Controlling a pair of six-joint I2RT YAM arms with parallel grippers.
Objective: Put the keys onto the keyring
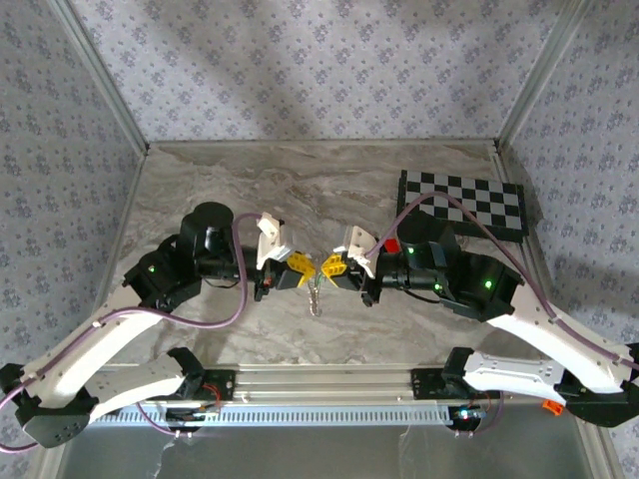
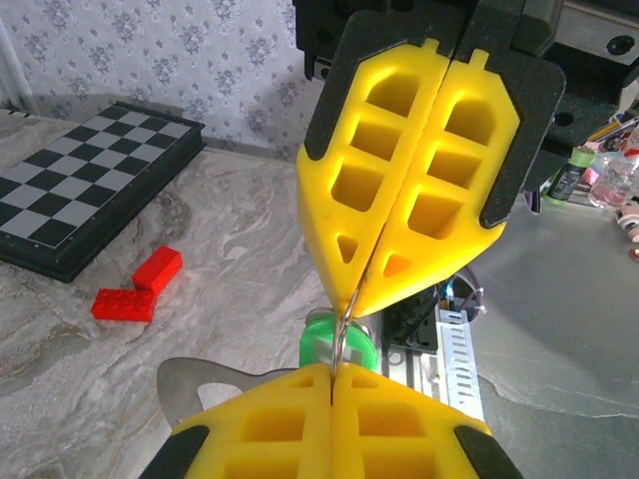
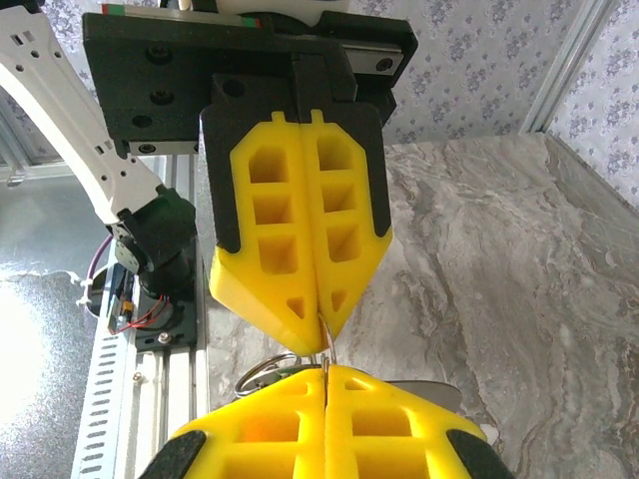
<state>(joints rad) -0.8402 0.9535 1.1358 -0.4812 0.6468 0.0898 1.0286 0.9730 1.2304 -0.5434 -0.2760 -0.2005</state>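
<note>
A: Grippers first. What state?
B: Left gripper is clamped tight, yellow pads seam to seam. Right gripper is the same. They meet tip to tip at mid-table. A thin silver wire of the keyring runs from one seam straight into the other, so both look to pinch it, no gap btwn jaws.
A: And the key?
B: Green key sits just behind that wire, right at the junction. Can't tell if it's threaded on or only touching. From the top cam the rest of the keyring hangs from the tips toward the near edge.
A: Axis?
B: The held stretch runs tip to tip, i.e. left-right across the table, and the slack loop droops crosswise to that. Neither arm is nearer, the key is dead btwn them. Judgement: the next move needs one side to ease or slide w/o dropping the floppy loop.
A: Anything else at the tips?
B: A flat silvery tab just beside the right gripper's pads.
A: Surroundings?
B: Grey marbled tabletop, chessboard at far right, red bricks near it, both well apart from the work. Patterned walls on three sides
</note>
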